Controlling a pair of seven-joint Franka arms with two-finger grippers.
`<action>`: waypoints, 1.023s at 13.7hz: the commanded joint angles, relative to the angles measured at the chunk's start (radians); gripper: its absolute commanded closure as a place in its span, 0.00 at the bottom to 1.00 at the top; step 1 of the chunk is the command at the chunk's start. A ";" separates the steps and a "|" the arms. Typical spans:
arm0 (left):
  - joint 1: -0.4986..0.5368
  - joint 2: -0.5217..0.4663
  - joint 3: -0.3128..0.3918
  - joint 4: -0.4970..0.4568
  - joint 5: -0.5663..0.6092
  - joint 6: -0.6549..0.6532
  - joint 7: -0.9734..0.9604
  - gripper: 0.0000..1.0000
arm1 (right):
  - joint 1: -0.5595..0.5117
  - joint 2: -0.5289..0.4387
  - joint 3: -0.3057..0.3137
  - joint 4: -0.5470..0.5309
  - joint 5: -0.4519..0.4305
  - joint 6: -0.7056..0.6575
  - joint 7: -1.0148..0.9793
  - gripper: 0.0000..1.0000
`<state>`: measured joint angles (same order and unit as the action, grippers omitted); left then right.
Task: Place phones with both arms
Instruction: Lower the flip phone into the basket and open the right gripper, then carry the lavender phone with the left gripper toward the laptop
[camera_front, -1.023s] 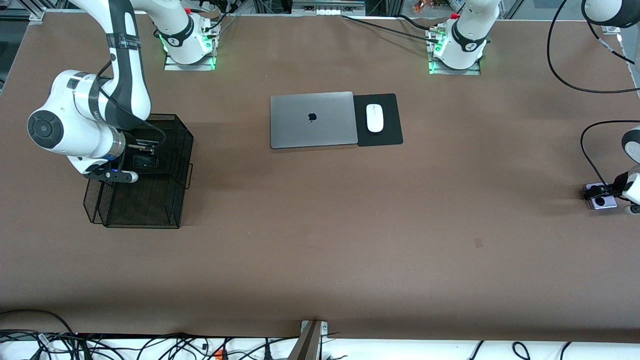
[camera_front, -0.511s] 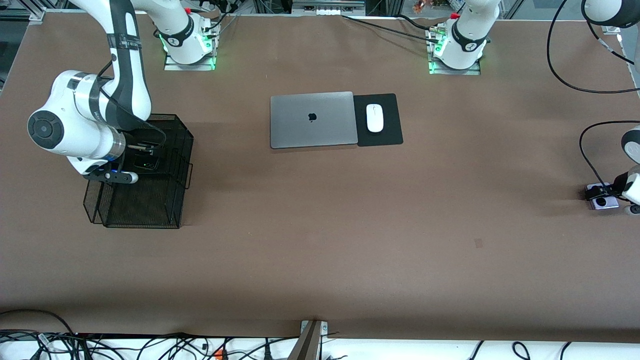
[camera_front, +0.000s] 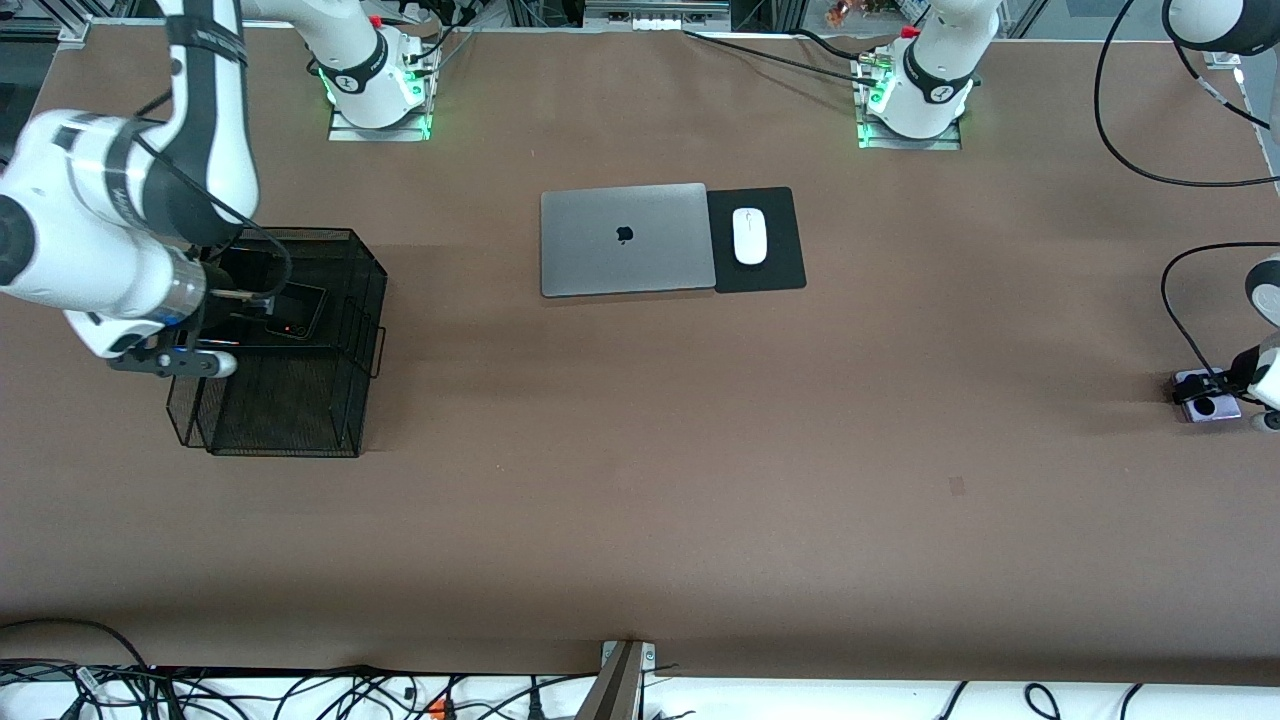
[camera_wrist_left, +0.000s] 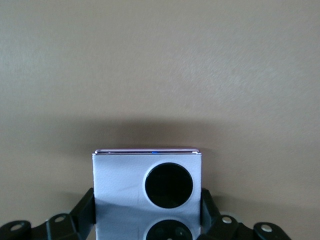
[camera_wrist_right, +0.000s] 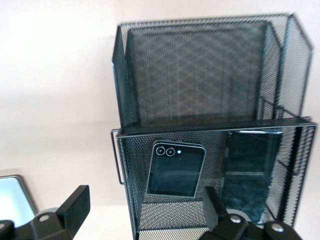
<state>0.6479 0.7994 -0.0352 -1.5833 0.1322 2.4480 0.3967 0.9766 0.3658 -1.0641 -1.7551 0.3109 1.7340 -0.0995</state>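
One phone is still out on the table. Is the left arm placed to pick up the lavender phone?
Probably yes: the left gripper is already down at the lavender phone, its jaws against two opposite edges, with only bare table around it.

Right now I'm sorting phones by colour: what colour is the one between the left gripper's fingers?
Lavender-white phone, clearest in the left wrist view.

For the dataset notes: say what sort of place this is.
Probably a robotics lab set up as a mock desk: two arm bases bolted to a brown table, loose cables along its edge, and office props, namely a closed laptop, a mouse and a mesh organizer.
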 joint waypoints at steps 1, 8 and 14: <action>-0.011 -0.011 -0.006 0.089 -0.006 -0.120 0.001 0.84 | -0.032 -0.002 0.007 0.107 0.010 -0.085 0.004 0.00; -0.108 -0.040 -0.008 0.157 -0.008 -0.207 -0.132 0.84 | -0.018 0.010 0.013 0.158 0.079 -0.065 0.012 0.00; -0.321 -0.049 -0.006 0.147 -0.003 -0.213 -0.407 0.84 | -0.080 0.059 0.063 0.241 0.080 -0.063 0.001 0.00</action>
<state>0.3697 0.7695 -0.0560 -1.4334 0.1322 2.2577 0.0484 0.9580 0.4032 -1.0446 -1.5543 0.3670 1.6839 -0.0972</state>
